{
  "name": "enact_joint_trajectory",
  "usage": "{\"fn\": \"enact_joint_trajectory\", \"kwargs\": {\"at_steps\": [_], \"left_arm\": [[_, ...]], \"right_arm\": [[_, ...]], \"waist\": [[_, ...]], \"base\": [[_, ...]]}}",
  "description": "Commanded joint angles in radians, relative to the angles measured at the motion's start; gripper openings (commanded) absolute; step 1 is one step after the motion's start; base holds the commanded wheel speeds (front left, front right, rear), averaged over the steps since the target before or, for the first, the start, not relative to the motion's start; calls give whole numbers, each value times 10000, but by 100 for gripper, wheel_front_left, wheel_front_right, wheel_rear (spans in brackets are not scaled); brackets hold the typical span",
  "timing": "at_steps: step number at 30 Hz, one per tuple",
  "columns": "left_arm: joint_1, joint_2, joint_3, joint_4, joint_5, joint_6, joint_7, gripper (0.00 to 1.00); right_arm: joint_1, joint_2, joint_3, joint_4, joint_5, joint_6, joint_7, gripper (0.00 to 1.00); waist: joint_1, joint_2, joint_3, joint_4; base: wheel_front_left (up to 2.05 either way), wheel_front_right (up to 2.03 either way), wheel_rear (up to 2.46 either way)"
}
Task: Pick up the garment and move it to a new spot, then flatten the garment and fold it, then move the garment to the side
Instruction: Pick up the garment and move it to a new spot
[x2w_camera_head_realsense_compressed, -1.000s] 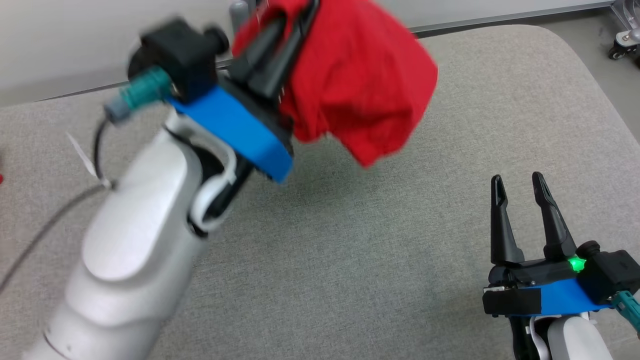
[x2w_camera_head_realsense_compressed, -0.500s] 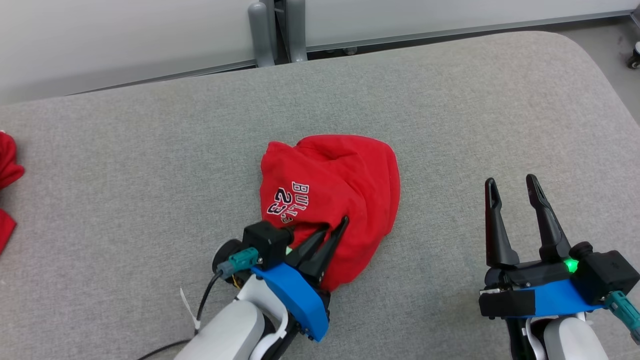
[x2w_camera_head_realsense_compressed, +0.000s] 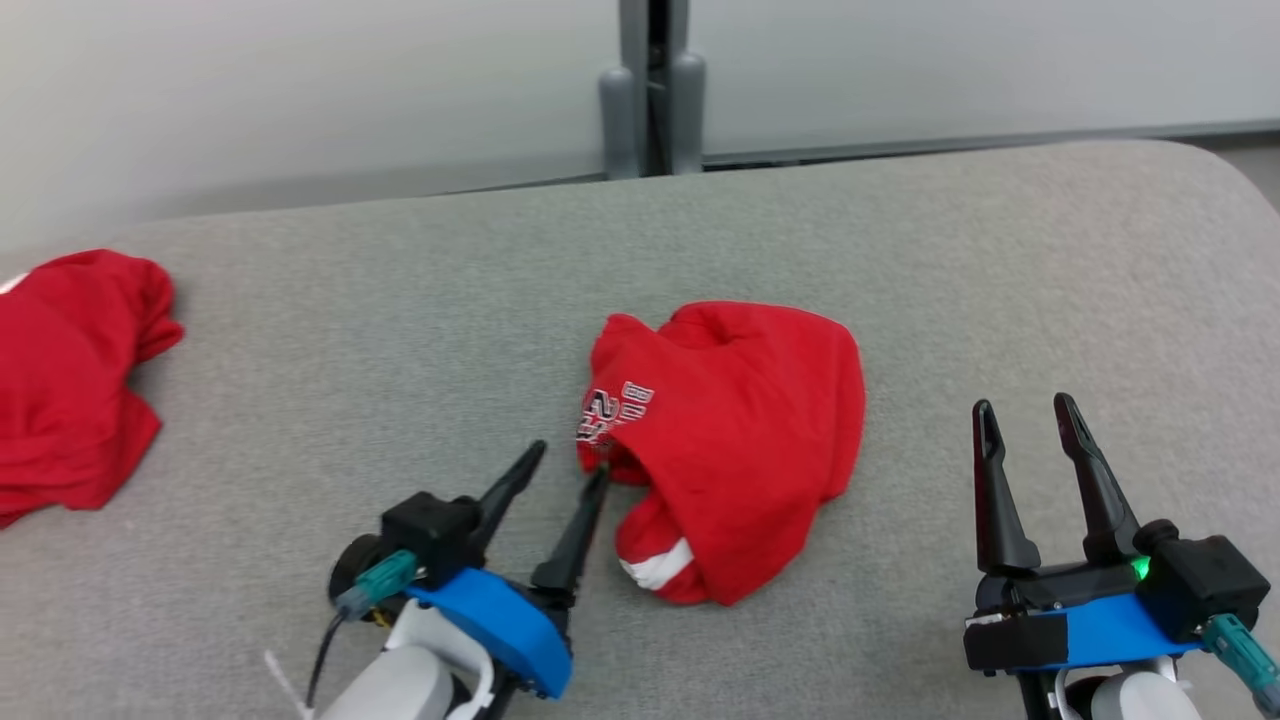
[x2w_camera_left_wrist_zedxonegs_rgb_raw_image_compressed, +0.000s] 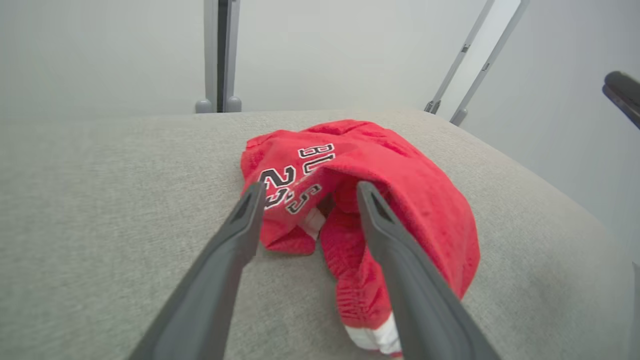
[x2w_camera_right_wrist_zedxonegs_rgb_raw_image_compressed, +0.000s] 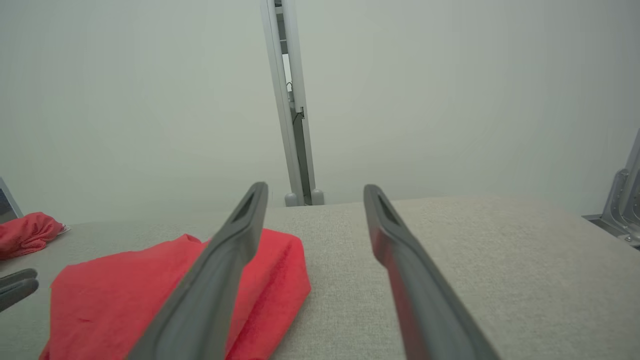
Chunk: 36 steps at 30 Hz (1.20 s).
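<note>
The garment (x2w_camera_head_realsense_compressed: 735, 430) is a pair of red shorts with white and black lettering and a white-trimmed hem, lying crumpled on the middle of the grey padded table (x2w_camera_head_realsense_compressed: 400, 300). My left gripper (x2w_camera_head_realsense_compressed: 572, 462) stands open just at its near left edge, holding nothing. In the left wrist view the garment (x2w_camera_left_wrist_zedxonegs_rgb_raw_image_compressed: 400, 175) lies right beyond the spread fingers (x2w_camera_left_wrist_zedxonegs_rgb_raw_image_compressed: 235, 235). My right gripper (x2w_camera_head_realsense_compressed: 1022, 410) is open and empty to the right of the garment, a short way off. In the right wrist view the garment (x2w_camera_right_wrist_zedxonegs_rgb_raw_image_compressed: 130, 295) lies to the lower left.
A second red garment (x2w_camera_head_realsense_compressed: 60, 385) lies bunched at the table's left edge and appears in the right wrist view (x2w_camera_right_wrist_zedxonegs_rgb_raw_image_compressed: 27, 232). A grey post (x2w_camera_head_realsense_compressed: 655, 90) rises behind the table's far edge. The table's right corner curves away at the far right.
My left gripper carried the garment down onto the table, then opened and drew back to its near left edge. The camera shifted, bringing the other red garment into view. My right gripper stayed still.
</note>
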Motion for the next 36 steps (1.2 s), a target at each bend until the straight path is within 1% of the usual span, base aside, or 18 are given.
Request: {"fn": "enact_joint_trajectory", "kwargs": {"at_steps": [1, 5, 9, 12, 14, 16, 19, 25, 31, 36], "left_arm": [[182, 147, 131, -137, 0, 97, -112, 100], [400, 703, 759, -737, 236, 581, -413, 100], [775, 1164, 1778, -1541, 743, 1169, -551, 100], [1314, 1265, 2737, -2326, 1266, 1388, -537, 100], [1736, 1197, 3335, -2706, 1538, 1406, -535, 100], [2100, 1178, 3781, -3014, 1956, 1337, -537, 100], [2776, 926, 4368, -3240, 2224, 1168, -538, 100], [3615, 473, 5057, -3238, 2718, 654, -540, 100], [3926, -30, 5558, -3057, 3150, 218, -541, 100], [3941, -313, 5903, -2916, 3452, -120, -541, 100]], "right_arm": [[121, -20, -26, 24, -66, -1, -7, 100], [282, -20, -55, 4, -119, 1, -6, 100], [366, -22, -79, -5, -189, -1, -6, 100], [434, -23, -135, 5, -254, -1, -6, 100], [505, -22, -168, 19, -305, -1, -6, 100], [566, -22, -251, 63, -391, -1, -6, 100], [719, -20, -451, 120, -492, 1, -6, 100], [1127, -20, -751, 328, -577, 1, -8, 100], [1498, -20, -937, 573, -467, 1, -6, 100], [1616, -20, -984, 656, -464, -1, -6, 100]], "waist": [[0, 0, -294, 354], [0, 0, -530, 731], [0, 0, -712, 983], [0, 0, -814, 1068], [0, 0, -905, 1078], [0, 0, -994, 1063], [0, 0, -1160, 1033], [0, 0, -1383, 996], [0, 0, -1500, 983], [0, 0, -1541, 911]], "base": [[0, 0, 0], [0, 0, 0], [0, 0, 0], [0, 0, 0], [0, 0, 0], [0, 0, 0], [0, 0, 0], [0, 0, 0], [0, 0, 0], [0, 0, 0]]}}
